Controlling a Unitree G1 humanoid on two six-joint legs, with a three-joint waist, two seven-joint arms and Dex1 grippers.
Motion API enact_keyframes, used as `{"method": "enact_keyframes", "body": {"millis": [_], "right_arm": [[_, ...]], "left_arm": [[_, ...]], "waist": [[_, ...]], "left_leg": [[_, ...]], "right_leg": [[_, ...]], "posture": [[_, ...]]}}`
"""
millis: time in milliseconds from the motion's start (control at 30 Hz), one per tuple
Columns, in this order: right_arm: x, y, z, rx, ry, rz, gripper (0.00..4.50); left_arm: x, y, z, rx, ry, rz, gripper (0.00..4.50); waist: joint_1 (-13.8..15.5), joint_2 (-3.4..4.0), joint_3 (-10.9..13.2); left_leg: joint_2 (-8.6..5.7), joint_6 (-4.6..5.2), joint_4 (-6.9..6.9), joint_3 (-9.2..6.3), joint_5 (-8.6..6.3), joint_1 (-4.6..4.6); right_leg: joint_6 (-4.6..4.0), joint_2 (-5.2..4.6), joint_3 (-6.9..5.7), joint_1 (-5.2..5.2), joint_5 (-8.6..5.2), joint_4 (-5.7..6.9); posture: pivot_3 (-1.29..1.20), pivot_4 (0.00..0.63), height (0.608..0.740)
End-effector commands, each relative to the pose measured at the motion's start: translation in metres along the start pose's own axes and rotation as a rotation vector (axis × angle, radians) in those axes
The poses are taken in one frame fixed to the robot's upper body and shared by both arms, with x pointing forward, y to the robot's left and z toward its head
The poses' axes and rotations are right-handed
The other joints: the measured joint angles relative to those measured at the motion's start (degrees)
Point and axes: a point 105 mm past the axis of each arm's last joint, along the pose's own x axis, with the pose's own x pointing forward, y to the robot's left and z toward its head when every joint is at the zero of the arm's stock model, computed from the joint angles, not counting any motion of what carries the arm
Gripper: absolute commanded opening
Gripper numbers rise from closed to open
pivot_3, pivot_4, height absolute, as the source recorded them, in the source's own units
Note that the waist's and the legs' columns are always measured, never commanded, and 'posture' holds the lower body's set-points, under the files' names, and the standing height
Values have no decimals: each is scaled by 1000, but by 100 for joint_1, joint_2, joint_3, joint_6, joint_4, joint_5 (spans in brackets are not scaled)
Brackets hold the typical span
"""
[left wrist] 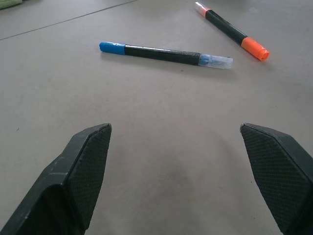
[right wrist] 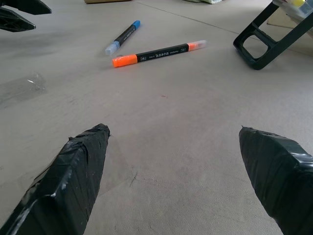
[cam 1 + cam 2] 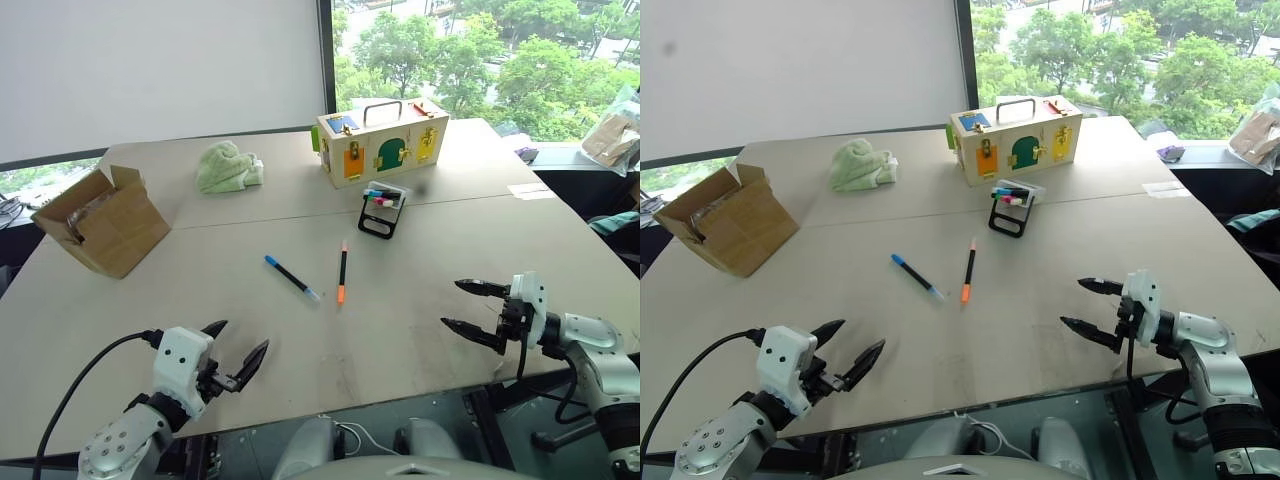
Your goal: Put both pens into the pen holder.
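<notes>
- Two pens lie on the table [image 3: 480,240], neither picked up yet, so the first reach is the step in hand.
- Blue pen [image 3: 291,277] sits mid-table, left of the orange pen [image 3: 342,272]; the two are near but apart.
- Blue pen's long axis runs diagonally, blue cap far-left, pale end near-right.
- Orange pen runs almost straight near-to-far, its larger orange end nearest.
- Holder [image 3: 382,211] stands beyond the orange pen, just in front of the wooden box [image 3: 381,142].
- Left gripper [image 3: 234,352] hovers near-left, jaws spread and empty.
- Right gripper [image 3: 470,307] hovers near-right, likewise spread and empty.
- Next, I judge, a gripper must advance and close across a barrel.
</notes>
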Motion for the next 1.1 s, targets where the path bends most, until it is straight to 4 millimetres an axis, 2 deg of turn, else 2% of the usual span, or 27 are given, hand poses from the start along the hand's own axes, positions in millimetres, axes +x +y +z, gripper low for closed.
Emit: {"method": "enact_keyframes", "body": {"millis": [33,133,400,433,467,533,567,667,700,833,1100], "right_arm": [[-1,0,19,-63,-55,28,4500],[-1,2,25,-83,-91,49,4500],[-2,2,24,-92,-86,48,4500],[-3,2,23,-93,-85,47,4500],[-3,1,23,-93,-85,46,4500],[-4,1,23,-94,-85,45,4500],[-4,1,22,-94,-85,45,4500],[-3,0,21,-99,-84,44,4500],[-3,-1,21,-100,-83,44,4500],[-1,-1,21,-100,-87,48,4500],[1,-1,22,-101,-87,52,4500]], "left_arm": [[0,-1,16,41,-57,-15,4413],[-1,-2,19,22,-72,-26,4413],[0,-1,21,22,-79,-37,4413],[0,-1,21,21,-79,-38,4413],[0,-1,21,21,-80,-39,4413],[0,-2,21,22,-81,-41,4413],[0,-1,21,22,-81,-42,4413],[0,0,20,27,-78,-40,4413],[0,0,20,29,-77,-38,4413],[-2,0,21,29,-79,-39,4413],[-1,0,22,34,-83,-39,4413]], "waist": [[0,0,0],[0,0,0],[1,1,1],[1,1,1],[-3,-15,222],[-23,-25,394],[-22,-8,439],[-9,5,482],[-9,6,485],[-1,7,486],[19,8,518]], "left_leg": [[0,0,0,0,0,0],[0,0,0,0,0,0],[1,0,-2,0,-1,-1],[1,0,-3,0,-1,-1],[1,0,-3,0,-1,-1],[25,2,-9,11,-5,17],[44,3,-8,31,-4,-25],[55,10,16,56,-5,-26],[56,38,12,58,3,-37],[57,37,5,59,-24,-103],[59,43,-2,62,-44,-110]], "right_leg": [[0,0,0,0,0,0],[0,0,0,0,0,0],[0,-1,0,-1,-1,-2],[0,-1,0,-1,-1,-3],[0,-1,0,-1,-1,-3],[5,-3,-5,30,-8,-12],[3,-5,-16,-9,-6,-12],[-10,-18,-24,-11,6,-10],[-23,-19,-25,-17,13,-12],[-6,-18,-31,-80,25,-22],[-25,-19,-28,-83,14,-43]], "posture": [[0,0,740],[0,0,740],[0,0,740],[0,150,740],[0,150,740],[0,150,740],[0,150,740],[0,150,740],[0,150,740],[0,150,740],[0,150,740]]}}
